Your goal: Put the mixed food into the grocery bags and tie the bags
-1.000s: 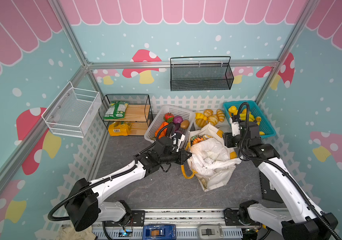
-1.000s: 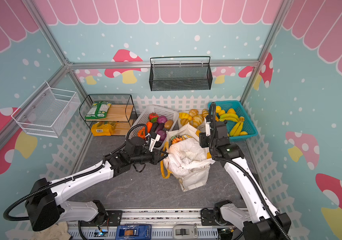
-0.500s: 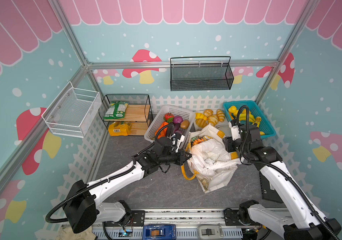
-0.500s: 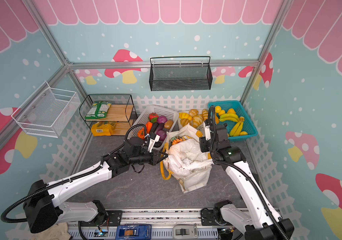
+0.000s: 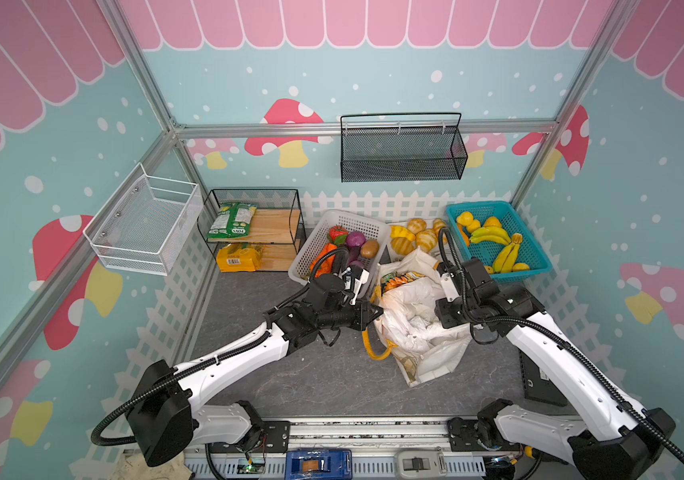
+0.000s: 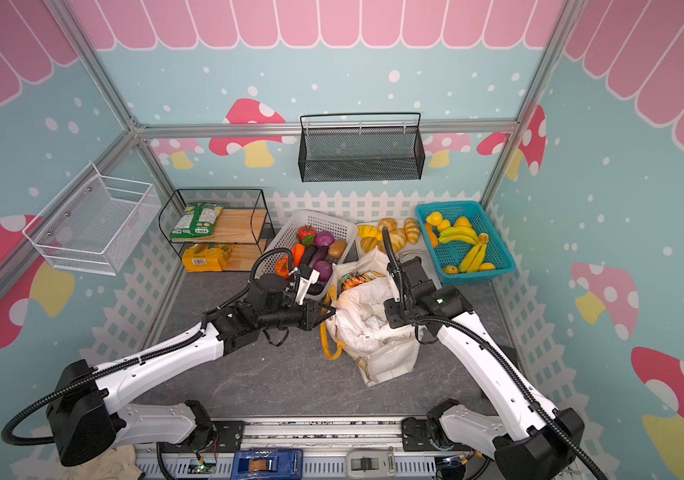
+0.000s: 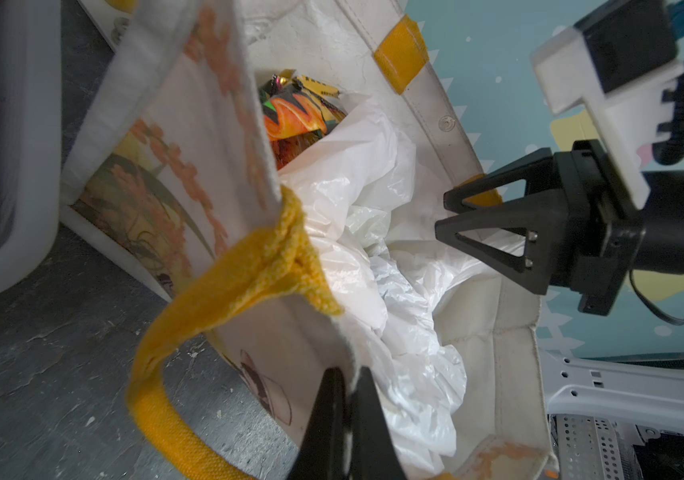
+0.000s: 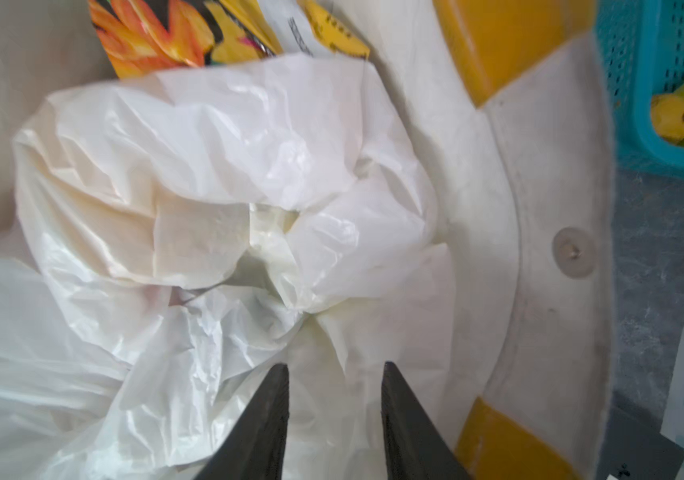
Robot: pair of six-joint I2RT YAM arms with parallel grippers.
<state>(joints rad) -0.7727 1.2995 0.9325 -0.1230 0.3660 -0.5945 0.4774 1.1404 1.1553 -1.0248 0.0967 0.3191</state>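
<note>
My left gripper (image 7: 348,374) pinches rim of cream canvas tote (image 7: 510,316); right gripper (image 8: 336,365) gapes over crinkly white plastic bag (image 8: 207,158); orange-yellow snack packet (image 8: 145,37) print unreadable.

The left end effector (image 7: 346,376) pinches the canvas tote (image 7: 510,328) by its rim, white carrier bag (image 7: 357,178) inside.
</note>
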